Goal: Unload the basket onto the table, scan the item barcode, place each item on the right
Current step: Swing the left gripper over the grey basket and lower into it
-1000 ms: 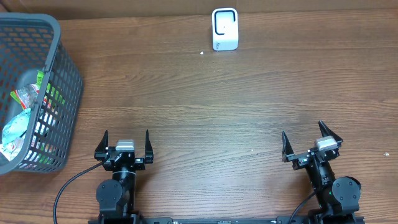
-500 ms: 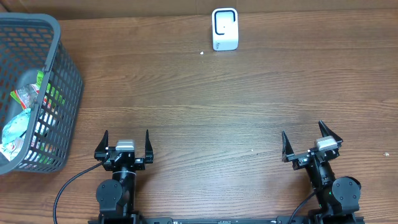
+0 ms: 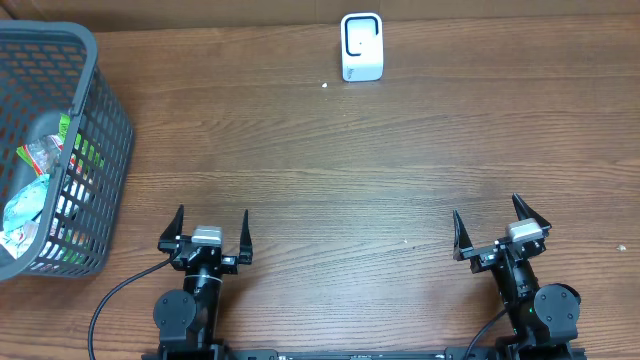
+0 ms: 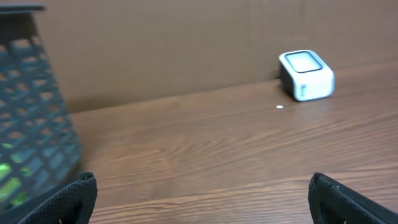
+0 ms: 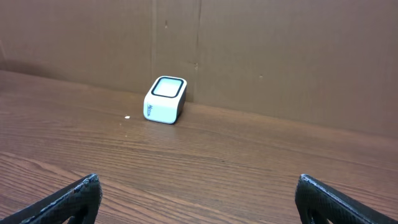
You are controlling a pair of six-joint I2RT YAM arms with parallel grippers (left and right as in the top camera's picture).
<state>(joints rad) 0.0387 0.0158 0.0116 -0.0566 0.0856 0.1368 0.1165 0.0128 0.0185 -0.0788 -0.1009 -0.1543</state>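
Reach into the grey mesh basket well to the left of the left gripper, spread wide and empty like the right gripper, pinch one crinkly green-and-white packet by its edge, barcode kept clear for the small white scanner far ahead.

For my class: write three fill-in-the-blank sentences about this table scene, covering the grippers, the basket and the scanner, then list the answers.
The left gripper and the right gripper are both ____, holding nothing.
The grey basket stands on the robot's ____ side.
The scanner by the far wall is coloured ____.
Missing words: open; left; white.
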